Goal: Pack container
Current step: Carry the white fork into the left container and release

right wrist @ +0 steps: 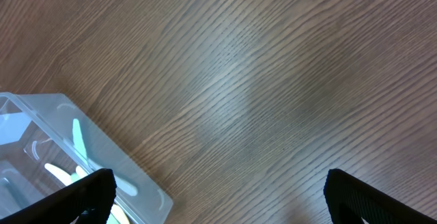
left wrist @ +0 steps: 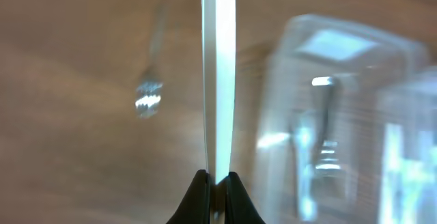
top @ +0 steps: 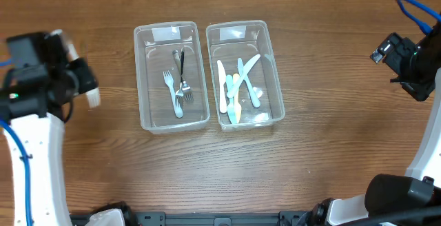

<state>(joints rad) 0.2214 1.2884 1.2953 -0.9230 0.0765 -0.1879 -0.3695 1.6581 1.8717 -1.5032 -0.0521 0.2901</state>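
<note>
Two clear plastic containers stand side by side. The left container (top: 146, 74) holds several metal forks (top: 178, 88). The right container (top: 273, 67) holds several white and pale blue plastic utensils (top: 234, 88). My left gripper (top: 88, 88) is left of the containers, above the table, shut on a white plastic utensil (left wrist: 218, 74) that shows edge-on in the left wrist view between the jaws (left wrist: 217, 182). My right gripper (top: 403, 64) is far right, open and empty (right wrist: 218, 207), over bare wood.
The left wrist view is blurred; a metal fork (left wrist: 149, 95) shows on the wood left of the held utensil, and the left container (left wrist: 328, 115) is to its right. A corner of the right container (right wrist: 102, 162) shows in the right wrist view.
</note>
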